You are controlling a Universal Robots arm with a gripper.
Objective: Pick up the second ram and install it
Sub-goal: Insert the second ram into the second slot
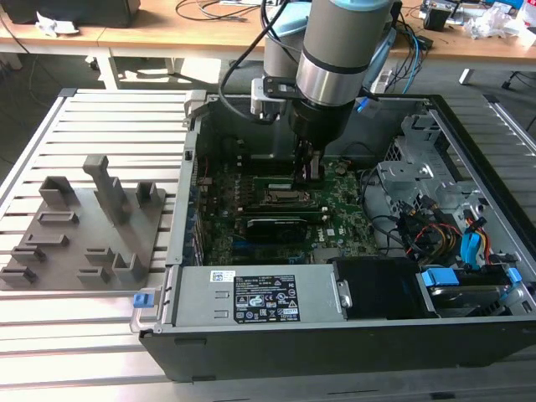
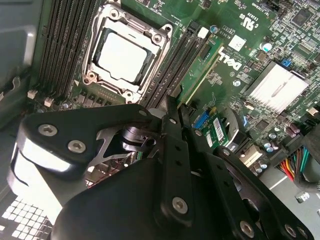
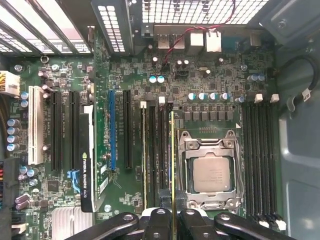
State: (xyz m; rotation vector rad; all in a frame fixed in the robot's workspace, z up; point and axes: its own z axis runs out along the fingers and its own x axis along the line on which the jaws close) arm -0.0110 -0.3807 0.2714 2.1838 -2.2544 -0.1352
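The second ram [image 3: 172, 160] is a thin green stick seen edge-on, standing along the memory slots right beside the CPU socket [image 3: 212, 172]. My gripper [image 3: 172, 217] is shut on its middle, one dark finger on each side. In the second wrist view the second ram [image 2: 202, 75] runs away from the gripper [image 2: 172, 112] alongside the CPU socket [image 2: 125, 52]. I cannot tell whether the stick sits fully in its slot. In the exterior view the gripper [image 1: 308, 172] reaches down into the open computer case, just above the motherboard [image 1: 285, 226].
Another stick [image 3: 144, 150] stands in a slot two rows over. A graphics card [image 3: 87, 160] stands upright further along the board. Drive cage and cables [image 1: 435, 226] fill the case's right side in the exterior view. A grey holder tray [image 1: 84, 234] lies outside at the exterior view's left.
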